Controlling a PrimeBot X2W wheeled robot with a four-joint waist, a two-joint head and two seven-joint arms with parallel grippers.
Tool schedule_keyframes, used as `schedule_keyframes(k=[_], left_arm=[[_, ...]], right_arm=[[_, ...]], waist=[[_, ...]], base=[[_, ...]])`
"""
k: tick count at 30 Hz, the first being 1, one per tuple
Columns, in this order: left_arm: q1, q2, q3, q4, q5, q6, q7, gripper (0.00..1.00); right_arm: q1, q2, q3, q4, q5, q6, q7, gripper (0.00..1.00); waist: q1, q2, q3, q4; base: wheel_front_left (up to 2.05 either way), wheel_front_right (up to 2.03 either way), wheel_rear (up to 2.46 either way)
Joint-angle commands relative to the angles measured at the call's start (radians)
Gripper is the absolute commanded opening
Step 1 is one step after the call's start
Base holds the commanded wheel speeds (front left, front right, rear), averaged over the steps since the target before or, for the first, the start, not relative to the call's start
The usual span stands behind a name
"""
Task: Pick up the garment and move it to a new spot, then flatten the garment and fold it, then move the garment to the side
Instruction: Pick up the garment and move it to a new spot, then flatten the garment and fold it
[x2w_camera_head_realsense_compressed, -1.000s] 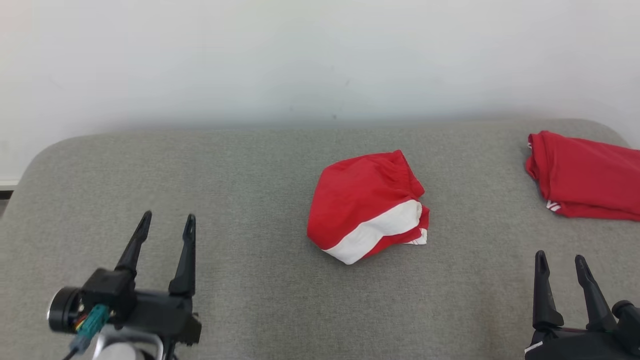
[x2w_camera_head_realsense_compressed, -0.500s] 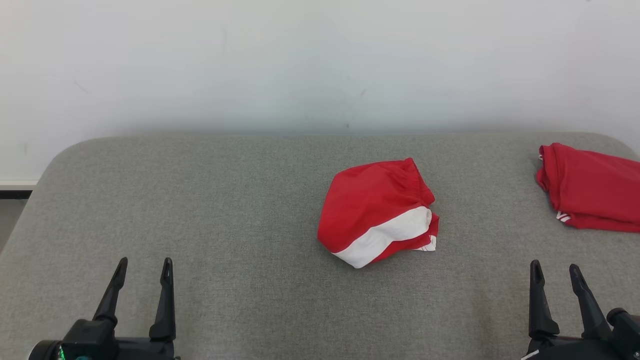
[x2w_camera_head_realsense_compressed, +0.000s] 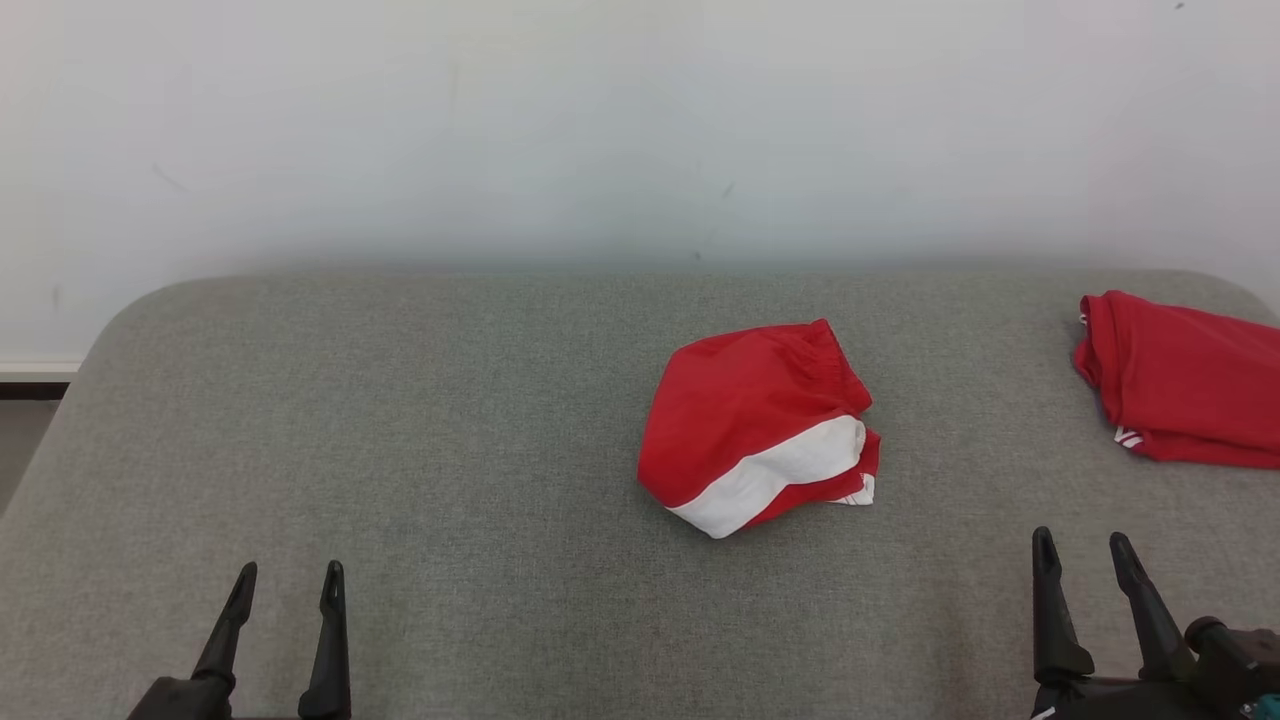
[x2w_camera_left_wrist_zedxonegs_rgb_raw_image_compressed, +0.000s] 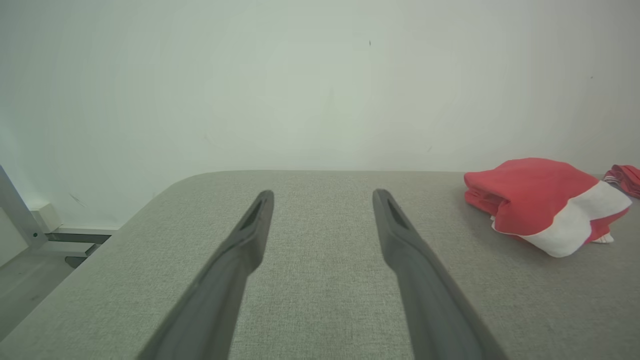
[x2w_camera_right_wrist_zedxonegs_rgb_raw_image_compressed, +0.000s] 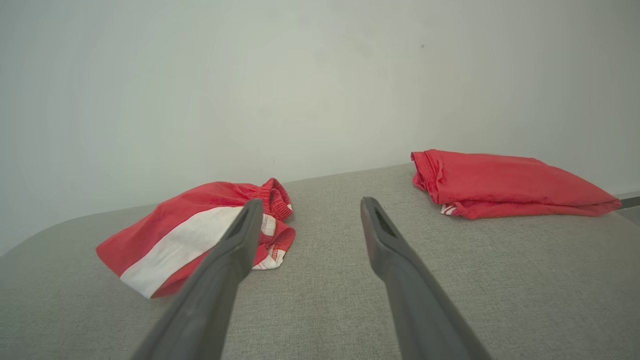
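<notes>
The garment (x2w_camera_head_realsense_compressed: 755, 425), red shorts with a white band, lies crumpled in a loose bundle right of the middle of the grey padded surface (x2w_camera_head_realsense_compressed: 450, 450). It also appears at the right of the left wrist view as the garment (x2w_camera_left_wrist_zedxonegs_rgb_raw_image_compressed: 542, 202), and left of centre in the right wrist view as the garment (x2w_camera_right_wrist_zedxonegs_rgb_raw_image_compressed: 195, 235). My left gripper (x2w_camera_head_realsense_compressed: 288, 580) stands open at the lower left, far from the bundle. At the lower right my right gripper (x2w_camera_head_realsense_compressed: 1080, 547) is open too, nothing between its fingers, short of the bundle and to its right.
A second red garment (x2w_camera_head_realsense_compressed: 1185, 375) lies folded at the far right edge of the surface, and in the right wrist view the same red garment (x2w_camera_right_wrist_zedxonegs_rgb_raw_image_compressed: 505, 185) sits at upper right. A pale wall (x2w_camera_head_realsense_compressed: 600, 130) rises right behind the surface. The surface's left edge drops to the floor (x2w_camera_left_wrist_zedxonegs_rgb_raw_image_compressed: 30, 280).
The head camera has shifted, so the whole scene sits lower and further right. My left gripper has drawn back towards the near edge. The right gripper has pulled back slightly. The garments lie still.
</notes>
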Motion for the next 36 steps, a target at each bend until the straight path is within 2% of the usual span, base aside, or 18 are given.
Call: schedule_keyframes(k=[1,13,36], left_arm=[[0.009,-0.004,0.003,0.003,0.006,-0.005,-0.003,1.0],[-0.003,-0.016,0.014,0.017,0.025,-0.009,-0.003,1.0],[-0.006,-0.001,0.004,0.021,0.016,0.002,0.001,1.0]], right_arm=[[0.008,0.0,0.003,-0.003,-0.005,-0.002,-0.001,1.0],[0.015,0.0,0.034,-0.037,-0.004,-0.002,0.014,1.0],[0.025,0.0,0.033,-0.052,-0.004,-0.002,0.025,1.0]], waist=[[0.0,0.0,0.0,0.001],[0.0,0.0,0.007,0.009],[0.0,0.0,0.017,0.018]], base=[[0.0,0.0,0.0],[0.0,0.0,0.0],[0.0,0.0,0.0]])
